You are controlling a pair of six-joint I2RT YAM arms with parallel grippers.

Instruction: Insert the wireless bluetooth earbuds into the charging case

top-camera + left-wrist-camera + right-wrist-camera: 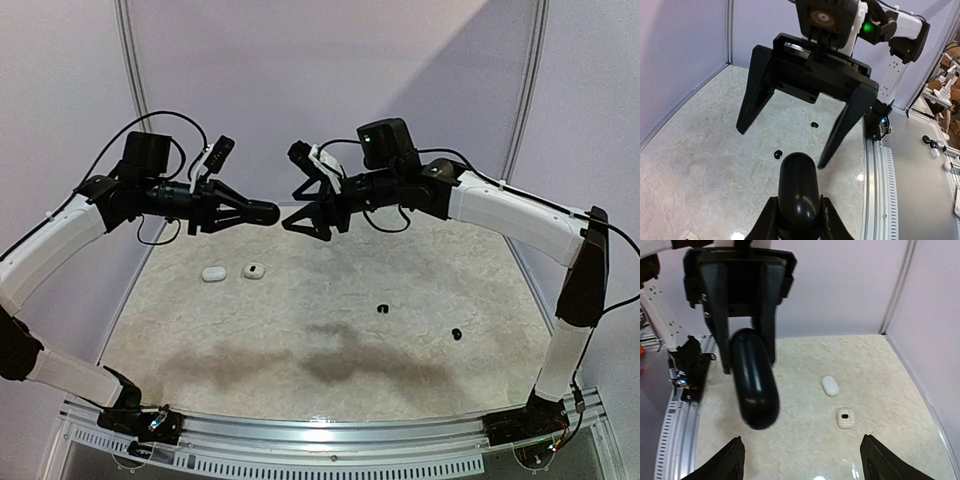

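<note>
The left gripper [240, 213] is squeezed shut on one end of a black case [262, 212]. It holds the case up in the air, lying flat, with the round free end sticking out. I think it is held like this so the other arm can reach that end.

The right gripper [305, 232] is wide open and holds nothing. It faces the free end of the black case, just beside it but not touching. One finger is on each side of the line the case points along. It looks ready to close on the case, maybe to take it or to help open it. The case looks shut, so it would have to be opened before anything can go in.

The two black earbuds [382, 308] [456, 334] are not in the black case. They lie on the table [300, 350], lower than the case and well apart from it, on the right arm's side. No gripper is near them.

Two white pieces [212, 273] [254, 271] lie on the table almost under the black case, a little to the left arm's side. One is smooth and one has a dark spot. I cannot tell if they are buds or little cases.
</note>
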